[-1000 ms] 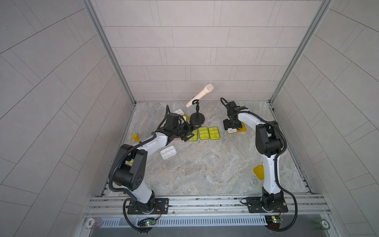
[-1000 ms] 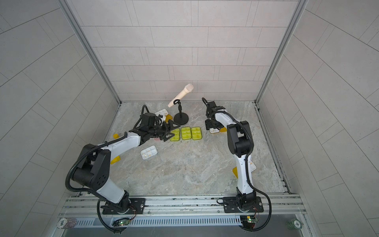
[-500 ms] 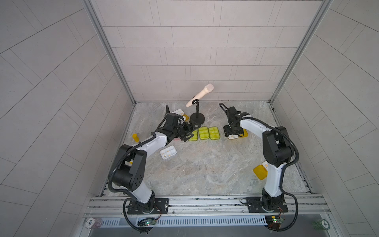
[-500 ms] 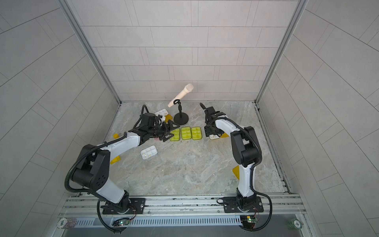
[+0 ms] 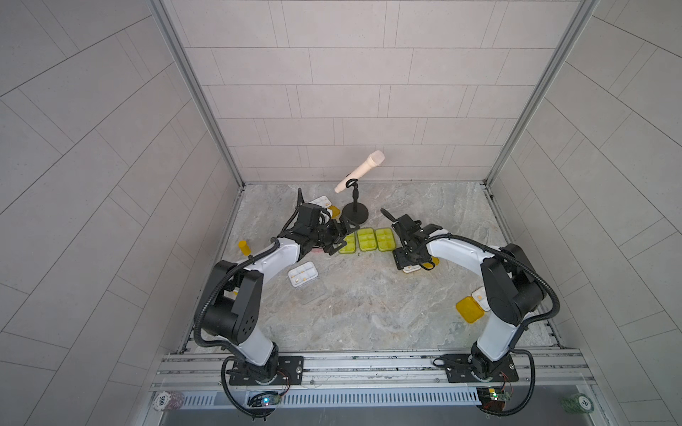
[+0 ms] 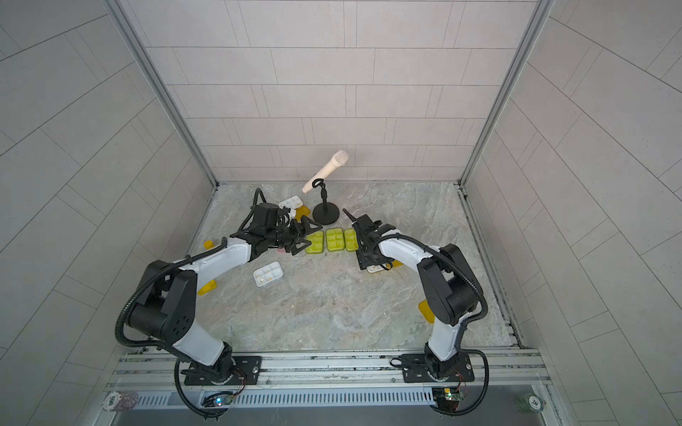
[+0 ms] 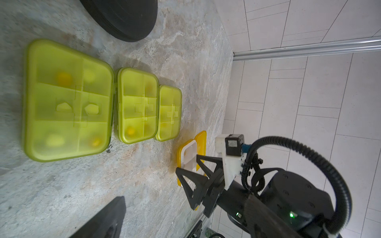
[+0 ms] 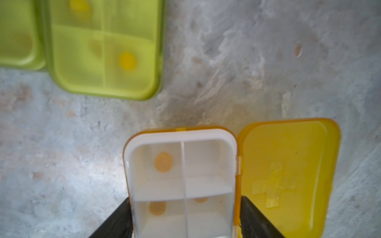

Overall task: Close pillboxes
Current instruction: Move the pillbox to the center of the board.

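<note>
The orange-yellow pillbox (image 8: pixel 181 164), a small rounded-rectangle plastic box with a white compartment tray and a translucent orange-yellow lid, lies open on the grey marbled worktop (image 5: pixel 369 313). It is just to the right of a row of three lime-green pillboxes (image 5: pixel 367 239) and a little nearer the robot. Its lid is folded fully out along one long side, toward the robot's right, inner face up with a raised cross showing in it. The tray's walls split it into paired compartments, and round tan pills sit in three of those seen in the right wrist view. Its long axis runs front to back, roughly parallel to the long axes of the lime-green pillboxes. Those stand side by side, long edges almost touching, all with lids down and yellow pills dimly visible through them. The right tool (image 8: pixel 185 199) reaches the tray from above and is closed on it, one black finger against each long side, the one on the lid side standing in the gap at the hinge. The left tool (image 5: pixel 341 238) is spread wide and holds nothing, hovering just beside the leftmost of the lime-green pillboxes, near the round black base of a microphone stand (image 5: pixel 355 213). A clear-lidded pillbox (image 5: pixel 302 274) lies open nearer the robot, well apart from the row.
</note>
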Robot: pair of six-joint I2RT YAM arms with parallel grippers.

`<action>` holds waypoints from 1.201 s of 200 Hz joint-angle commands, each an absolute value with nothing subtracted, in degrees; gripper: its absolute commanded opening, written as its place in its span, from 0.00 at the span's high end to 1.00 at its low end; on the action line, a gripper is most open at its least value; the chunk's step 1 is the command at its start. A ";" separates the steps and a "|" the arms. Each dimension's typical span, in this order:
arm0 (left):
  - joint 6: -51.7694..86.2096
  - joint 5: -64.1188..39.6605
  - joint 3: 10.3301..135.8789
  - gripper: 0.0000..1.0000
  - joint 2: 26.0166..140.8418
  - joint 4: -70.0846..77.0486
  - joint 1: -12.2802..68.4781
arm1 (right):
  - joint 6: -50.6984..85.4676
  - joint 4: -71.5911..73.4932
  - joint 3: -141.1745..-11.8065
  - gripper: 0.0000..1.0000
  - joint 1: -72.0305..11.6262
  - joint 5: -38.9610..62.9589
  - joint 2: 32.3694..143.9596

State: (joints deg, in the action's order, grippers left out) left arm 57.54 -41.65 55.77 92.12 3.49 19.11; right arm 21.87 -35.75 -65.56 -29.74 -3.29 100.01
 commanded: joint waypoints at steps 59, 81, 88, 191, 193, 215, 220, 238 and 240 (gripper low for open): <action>56.69 -40.09 56.82 0.05 89.99 1.98 18.63 | 38.65 -30.50 -56.60 0.24 -41.81 -6.85 95.23; 56.87 -39.79 56.61 0.05 90.11 1.99 18.64 | 42.51 -30.06 -56.36 0.24 -45.22 -9.72 95.98; 56.87 -39.79 56.64 0.05 90.11 2.00 18.65 | 43.64 -30.07 -56.53 0.23 -46.05 -10.71 96.34; 57.05 -40.08 56.58 0.05 90.00 2.26 18.81 | 50.13 -30.72 -59.98 0.11 -47.85 -9.40 98.63; 57.11 -40.10 56.55 0.05 90.00 2.21 18.81 | 50.06 -30.86 -60.02 0.11 -47.82 -9.27 98.46; 57.23 -40.08 56.47 0.05 90.22 2.25 18.97 | 49.22 -32.86 -60.92 0.08 -47.81 -8.41 95.74; 57.29 -40.08 56.47 0.05 90.27 2.30 19.13 | 48.86 -33.38 -60.97 0.08 -47.82 -8.34 94.98; 57.26 -39.86 56.31 0.05 90.69 2.25 20.18 | 46.30 -36.34 -60.74 0.08 -47.02 -8.42 91.61; 57.29 -39.83 56.27 0.05 90.77 2.28 20.27 | 45.90 -36.68 -60.65 0.08 -46.82 -8.39 91.24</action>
State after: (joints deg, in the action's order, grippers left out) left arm 56.99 -39.97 55.77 91.31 2.61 19.18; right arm 47.92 -31.38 -59.92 -47.51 -7.75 96.79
